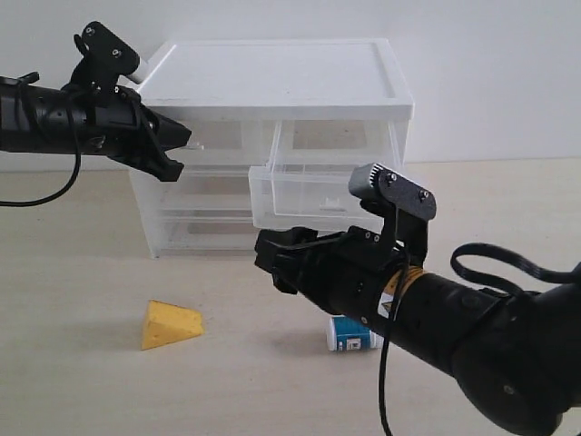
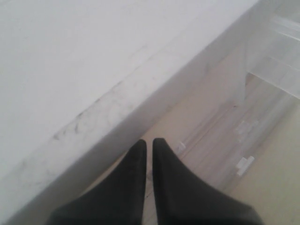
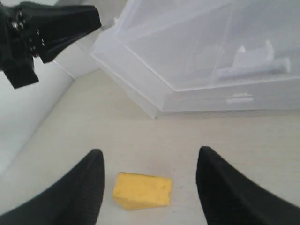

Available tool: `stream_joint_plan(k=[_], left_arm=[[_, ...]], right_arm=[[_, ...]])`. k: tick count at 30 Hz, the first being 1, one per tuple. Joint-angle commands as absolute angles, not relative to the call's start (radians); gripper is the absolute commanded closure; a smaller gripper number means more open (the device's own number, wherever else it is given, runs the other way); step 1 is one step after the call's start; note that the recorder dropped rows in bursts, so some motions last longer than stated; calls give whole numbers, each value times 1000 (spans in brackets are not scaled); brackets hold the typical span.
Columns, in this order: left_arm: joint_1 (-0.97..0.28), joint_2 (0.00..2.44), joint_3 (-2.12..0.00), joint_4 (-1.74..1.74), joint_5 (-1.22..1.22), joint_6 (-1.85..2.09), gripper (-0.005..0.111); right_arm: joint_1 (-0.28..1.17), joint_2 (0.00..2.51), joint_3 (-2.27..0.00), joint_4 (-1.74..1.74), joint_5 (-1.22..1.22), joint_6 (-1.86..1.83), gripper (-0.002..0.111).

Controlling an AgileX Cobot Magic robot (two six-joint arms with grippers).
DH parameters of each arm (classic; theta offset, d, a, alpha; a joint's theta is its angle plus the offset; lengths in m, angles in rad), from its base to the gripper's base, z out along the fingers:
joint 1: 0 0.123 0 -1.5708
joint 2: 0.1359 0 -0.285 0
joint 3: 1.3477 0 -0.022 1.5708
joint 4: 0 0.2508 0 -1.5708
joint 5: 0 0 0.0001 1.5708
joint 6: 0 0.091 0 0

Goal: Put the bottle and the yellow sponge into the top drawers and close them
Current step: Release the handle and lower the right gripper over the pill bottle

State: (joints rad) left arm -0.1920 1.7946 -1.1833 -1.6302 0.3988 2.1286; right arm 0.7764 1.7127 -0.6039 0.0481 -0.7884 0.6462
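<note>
The right gripper (image 3: 150, 152) has its fingers spread wide and holds nothing. It is in front of the top right drawer. The bottle (image 1: 349, 334) lies under that arm. The left gripper (image 2: 149, 143) is pinched tight and empty by the top left drawer (image 1: 221, 143), which I think is closed. The top right drawer (image 1: 313, 186) sticks out.

The cabinet (image 1: 272, 77) was smooth white plastic, and its top edge carried faint dark scuffs. The drawer (image 1: 309, 195) was cloudy, translucent plastic with a slight sheen. The sponge (image 1: 171, 324) looked like matt yellow foam. The bottle (image 1: 349, 333) was white plastic with a glossy blue label. The desk (image 1: 73, 300) had a pale, wood-look surface, matt and faintly grained. My left gripper (image 2: 149, 143) and my right gripper (image 3: 150, 152) were smooth, matt black plastic.
</note>
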Motion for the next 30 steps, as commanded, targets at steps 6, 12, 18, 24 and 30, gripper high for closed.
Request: stream_joint_plan(k=[6,12,18,24,30], left_arm=[[-183,1791,-1197,-1678,370,2117,103],[-183,1791,-1197,-1678,370,2117,103],[-183,1791,-1197,-1678,370,2117,103],[-183,1791,-1197,-1678,370,2117,103],[-183,1791,-1197,-1678,370,2117,103]], right_arm=[[776,1581,-602,59,-425,337,56],[776,1581,-602,59,-204,54,56],[776,1581,-612,57,-104,-201,56],[776,1581,-662,57,-25,-405,56],[772,1596,-662,57,-30,-525,56]])
